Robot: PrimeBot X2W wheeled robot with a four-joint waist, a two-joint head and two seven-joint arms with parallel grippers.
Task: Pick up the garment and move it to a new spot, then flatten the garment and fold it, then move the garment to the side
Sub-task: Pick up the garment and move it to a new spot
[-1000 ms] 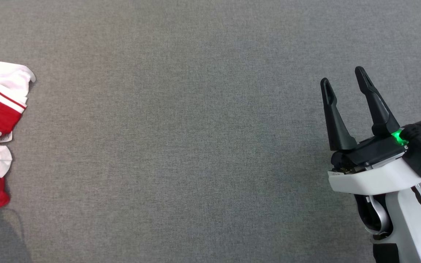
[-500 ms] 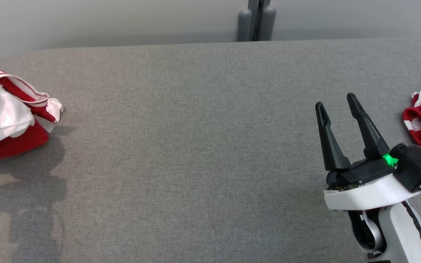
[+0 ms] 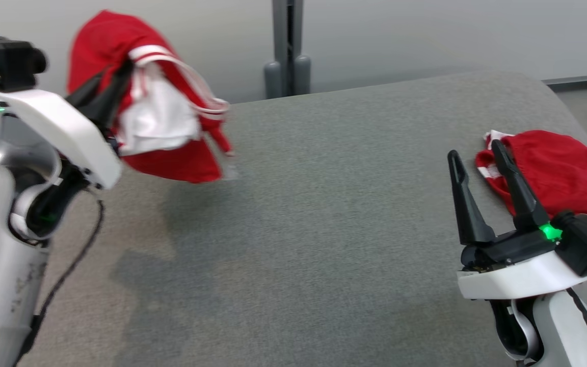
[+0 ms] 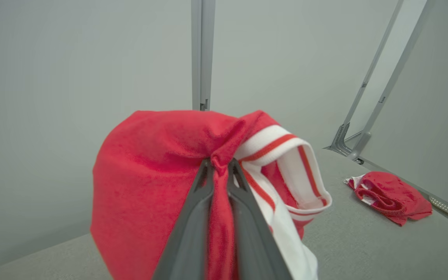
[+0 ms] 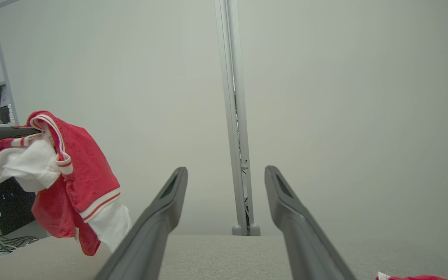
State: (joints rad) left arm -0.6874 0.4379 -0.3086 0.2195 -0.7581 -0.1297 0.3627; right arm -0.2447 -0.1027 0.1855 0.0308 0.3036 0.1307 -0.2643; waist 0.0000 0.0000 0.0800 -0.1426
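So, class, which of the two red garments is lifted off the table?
The held garment, pinched in the left claw and hanging above the table. The other garment lies on the table beside the open right claw.

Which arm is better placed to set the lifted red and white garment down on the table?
Left. The left hand is shut on the garment, holding it above the table. The right hand is open and empty, near a separate red cloth.
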